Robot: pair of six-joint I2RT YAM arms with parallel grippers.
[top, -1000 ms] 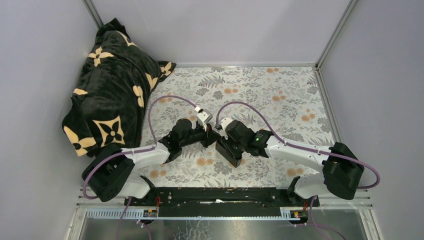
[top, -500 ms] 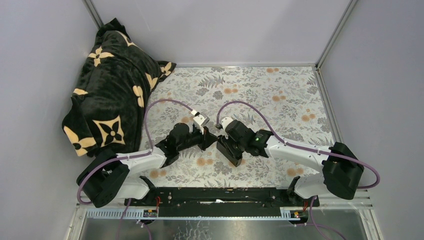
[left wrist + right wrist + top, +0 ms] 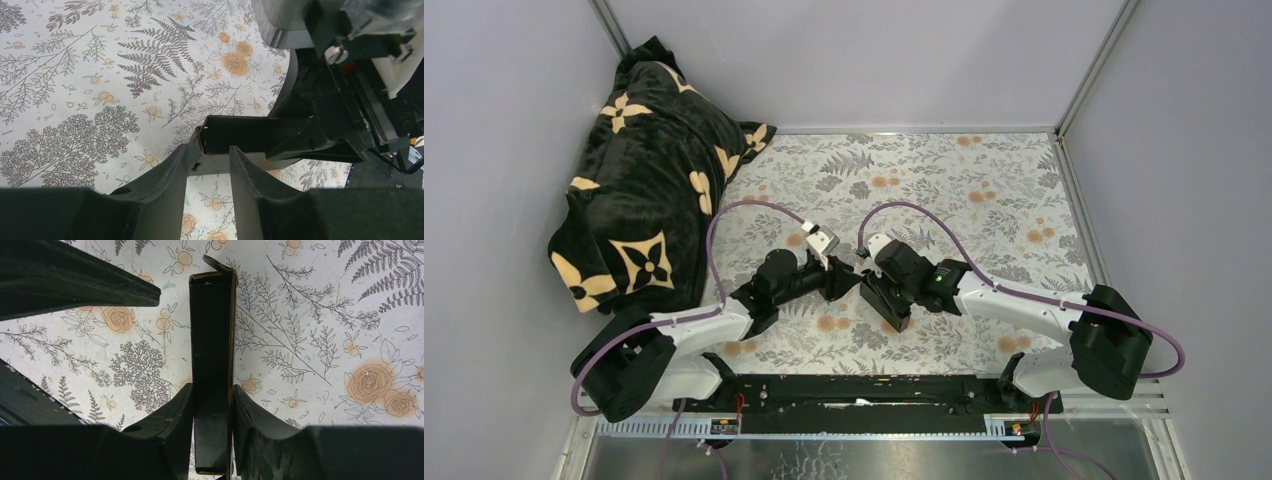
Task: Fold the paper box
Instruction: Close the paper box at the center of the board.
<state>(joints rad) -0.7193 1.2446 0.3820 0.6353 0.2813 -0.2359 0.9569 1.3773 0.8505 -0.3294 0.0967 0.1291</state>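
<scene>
Now: paper box gripped on the right, left jaws parted at its end

Near the middle of the table (image 3: pixel 984 190), which has a floral cloth over it, the two arms meet tip to tip. The right jaws are closed partway onto the paper box (image 3: pixel 212 330), one pressing each long side. The box is a narrow form of black card that reaches out past the tips. Its far end is open, with a small flap bent off one corner. The left jaws stand parted at that open end, coming at it from the side. Floral cloth shows through the gap between them, and they clamp nothing. Their tips lie right at the box's edge, but whether they touch it cannot be told. A black blanket (image 3: pixel 644 190) with cream flowers is heaped at the far left corner, well apart from the box.
</scene>
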